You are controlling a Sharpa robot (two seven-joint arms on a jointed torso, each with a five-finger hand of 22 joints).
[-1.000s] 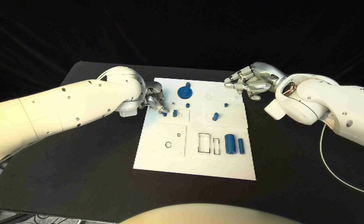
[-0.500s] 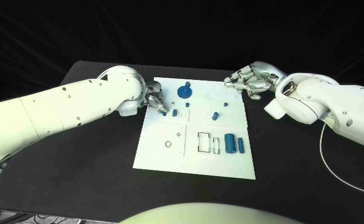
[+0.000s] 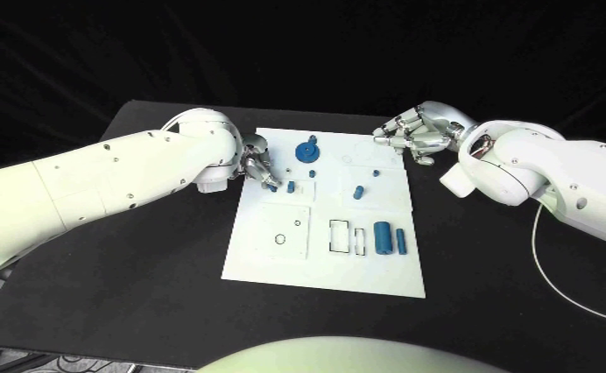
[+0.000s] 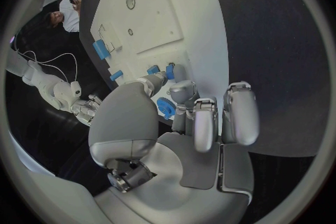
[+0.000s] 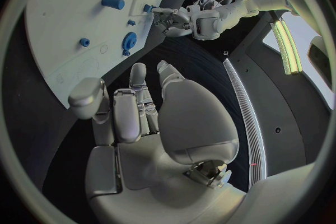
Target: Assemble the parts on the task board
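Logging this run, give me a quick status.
Left hand fingertips at a small blue part on the board's left edge. Right hand empty, off the far right corner. Nothing blocking.

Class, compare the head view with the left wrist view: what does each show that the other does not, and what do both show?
Head view alone: the whole task board on the black table, both white arms, and the two tall blue cylinders near the board's near right part.

Left wrist view alone: the left hand from behind the palm, its fingers at a small blue part.

Both: the board, the blue gear-like disc, and the right hand beyond the board's far right corner.
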